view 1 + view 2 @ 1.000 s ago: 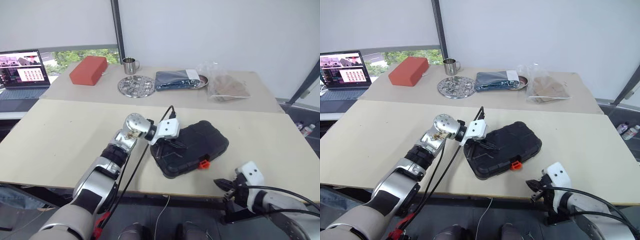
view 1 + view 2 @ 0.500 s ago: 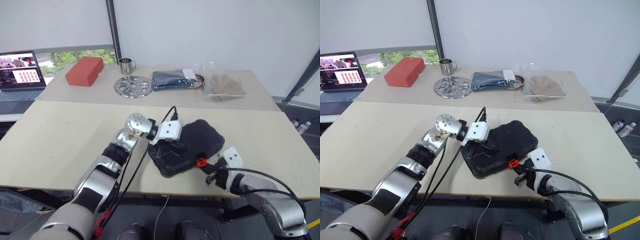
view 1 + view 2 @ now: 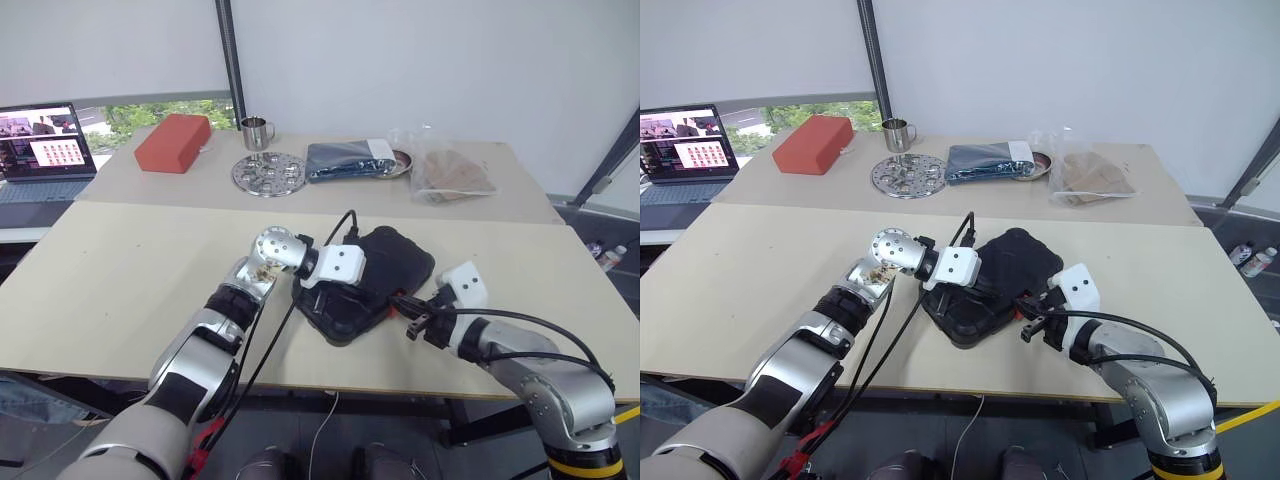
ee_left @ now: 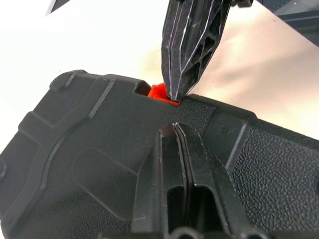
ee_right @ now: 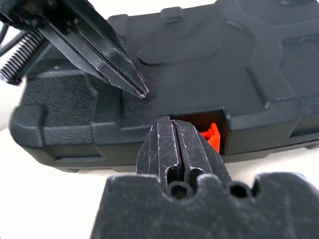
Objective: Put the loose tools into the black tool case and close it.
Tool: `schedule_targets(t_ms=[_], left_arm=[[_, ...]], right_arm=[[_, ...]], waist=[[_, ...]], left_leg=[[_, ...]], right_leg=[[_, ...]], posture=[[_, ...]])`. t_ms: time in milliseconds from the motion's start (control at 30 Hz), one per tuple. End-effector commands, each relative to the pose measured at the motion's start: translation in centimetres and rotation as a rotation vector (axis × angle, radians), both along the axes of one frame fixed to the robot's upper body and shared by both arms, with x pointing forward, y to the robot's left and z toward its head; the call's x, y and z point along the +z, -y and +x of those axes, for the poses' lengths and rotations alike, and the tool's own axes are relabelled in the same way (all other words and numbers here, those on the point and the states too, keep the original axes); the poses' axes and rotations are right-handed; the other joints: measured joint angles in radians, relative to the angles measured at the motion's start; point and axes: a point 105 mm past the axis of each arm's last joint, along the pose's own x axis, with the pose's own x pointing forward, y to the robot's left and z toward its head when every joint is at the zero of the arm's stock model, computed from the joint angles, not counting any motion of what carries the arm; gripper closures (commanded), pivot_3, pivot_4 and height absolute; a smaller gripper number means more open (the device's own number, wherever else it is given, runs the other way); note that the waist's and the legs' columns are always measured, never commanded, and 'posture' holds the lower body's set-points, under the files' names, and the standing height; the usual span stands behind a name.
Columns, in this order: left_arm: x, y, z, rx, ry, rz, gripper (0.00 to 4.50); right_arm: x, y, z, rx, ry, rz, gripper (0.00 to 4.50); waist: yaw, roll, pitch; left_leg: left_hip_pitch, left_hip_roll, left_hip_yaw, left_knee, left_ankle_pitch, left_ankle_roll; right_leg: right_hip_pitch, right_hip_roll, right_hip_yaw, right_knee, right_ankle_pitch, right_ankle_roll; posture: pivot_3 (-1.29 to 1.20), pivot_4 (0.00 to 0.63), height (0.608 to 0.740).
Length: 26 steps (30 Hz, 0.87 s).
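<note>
The black tool case (image 3: 385, 262) lies closed near the front edge of the near table, its small orange latch (image 4: 158, 92) on the side facing the right arm. My left gripper (image 4: 174, 127) is shut, and its tips rest on the case's lid. My right gripper (image 5: 169, 124) is also shut, with its tips against the orange latch (image 5: 213, 136). In the left eye view the right gripper (image 3: 400, 303) meets the case's front edge. The loose tools are out of view.
On the far table stand a red box (image 3: 175, 141), a metal cup (image 3: 257, 131), a round perforated metal plate (image 3: 270, 172), a dark blue folded package (image 3: 350, 158) and a clear plastic bag (image 3: 450, 175). An open laptop (image 3: 42, 150) sits at the far left.
My right gripper has risen from near the table's front edge and moved left to the case's latch. The case has turned somewhat on the table. The left gripper has stayed on the lid.
</note>
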Motion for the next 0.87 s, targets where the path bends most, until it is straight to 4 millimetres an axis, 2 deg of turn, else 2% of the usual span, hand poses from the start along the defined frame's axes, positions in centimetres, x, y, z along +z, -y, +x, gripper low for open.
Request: schedule_targets(t_ms=[33,133,233,300,367,400,433,500,567,600,700,767,833,867], left_arm=[[-2.7,-1.8,0.5,0.073,-0.067,0.094,4.44],[-1.7,-2.8,1.2,0.139,-0.132,0.037,4.44],[0.1,-5.3,1.8,0.232,-0.251,-0.041,3.73],[1.1,-8.2,1.7,0.287,-0.282,-0.060,2.89],[2.2,-11.6,1.1,0.344,-0.314,-0.068,2.23],[2.7,-13.3,0.7,0.374,-0.330,-0.070,1.73],[3.4,-15.2,0.1,0.410,-0.353,-0.075,1.48],[4.7,-18.2,-1.5,0.460,-0.406,-0.089,0.63],[5.7,-20.4,-2.9,0.517,-0.451,-0.110,0.02],[5.9,-21.2,-3.5,0.548,-0.464,-0.116,0.00],[6.0,-23.2,-4.4,0.628,-0.468,-0.135,0.00],[5.9,-23.6,-4.7,0.652,-0.458,-0.148,0.00],[5.7,-23.6,-4.7,0.663,-0.447,-0.160,0.00],[5.5,-23.5,-4.8,0.662,-0.438,-0.158,0.00]], right_arm=[[1.6,1.1,-1.0,0.006,0.049,-0.015,4.50],[2.4,2.3,-1.9,0.019,0.056,-0.023,4.50],[3.5,4.0,-2.9,0.059,0.073,-0.073,3.70],[4.5,5.1,-3.8,0.123,0.076,-0.106,2.94],[5.8,6.5,-4.4,0.173,0.070,-0.142,2.42],[6.4,7.2,-4.7,0.195,0.066,-0.161,1.96],[7.0,7.9,-5.0,0.219,0.056,-0.175,1.73],[8.2,9.0,-5.6,0.271,0.028,-0.187,0.94],[8.9,9.8,-6.3,0.320,-0.009,-0.196,0.29],[9.1,10.2,-6.5,0.341,-0.027,-0.203,0.07],[9.2,10.8,-6.7,0.382,-0.046,-0.245,0.07],[9.1,11.0,-6.4,0.389,-0.037,-0.268,0.07],[9.0,10.8,-6.1,0.404,-0.015,-0.283,0.07],[9.0,10.8,-5.9,0.405,-0.008,-0.281,0.07]], waist=[[0.000,0.000,0.000],[-0.001,0.000,0.000],[-0.011,0.000,0.000],[-0.019,0.000,0.000],[-0.024,0.000,0.000],[-0.025,0.000,0.001],[-0.025,0.001,0.001],[-0.023,0.000,0.002],[-0.013,-0.001,0.003],[-0.008,-0.001,0.004],[0.014,0.000,0.004],[0.026,0.001,0.005],[0.029,0.001,0.005],[0.029,0.001,0.005]], left_leg=[[0.000,0.000,0.000,0.000,0.000,0.000],[0.000,0.000,0.000,0.000,0.000,0.000],[0.000,0.001,0.000,0.000,-0.001,0.001],[0.000,0.001,0.000,-0.002,0.000,0.000],[0.000,0.002,0.000,-0.004,0.001,-0.003],[0.000,0.002,0.000,-0.004,0.002,-0.004],[0.000,0.002,0.000,-0.004,0.002,-0.004],[0.000,0.002,0.000,-0.004,0.002,-0.004],[0.000,0.002,0.000,-0.004,0.002,-0.004],[0.000,0.002,0.000,-0.004,0.002,-0.004],[0.000,0.001,-0.001,-0.003,0.000,-0.001],[0.000,0.001,-0.002,-0.003,-0.001,0.000],[-0.001,0.000,-0.004,-0.003,-0.005,-0.007],[-0.002,-0.002,-0.005,-0.003,-0.005,-0.007]], right_leg=[[0.000,0.000,0.000,0.000,0.000,0.000],[0.000,0.000,0.000,0.000,0.000,0.000],[-0.001,0.001,0.001,0.000,0.000,0.001],[-0.002,0.002,0.002,0.000,-0.001,0.001],[-0.003,0.003,0.002,0.001,-0.001,-0.001],[-0.003,0.003,0.002,0.001,-0.001,-0.002],[-0.003,0.004,0.002,0.001,-0.001,-0.002],[-0.003,0.004,0.002,0.000,-0.002,-0.001],[-0.003,0.003,0.002,-0.001,-0.002,-0.001],[-0.002,0.003,0.002,-0.001,-0.002,-0.001],[-0.001,-0.001,0.003,-0.003,-0.005,0.004],[-0.002,-0.008,0.002,-0.007,-0.006,0.007],[-0.002,-0.010,0.000,-0.010,-0.006,0.007],[-0.002,-0.012,-0.001,-0.010,-0.003,0.004]], posture=[[0.00,0.150,0.736],[0.00,0.150,0.736],[0.00,0.150,0.736],[0.00,0.150,0.736],[0.00,0.150,0.736],[0.00,0.150,0.736],[0.00,0.150,0.736],[0.00,0.150,0.736],[0.00,0.150,0.736],[0.00,0.150,0.736],[0.00,0.150,0.736],[0.00,0.150,0.736],[0.00,0.150,0.736],[0.00,0.150,0.736]])
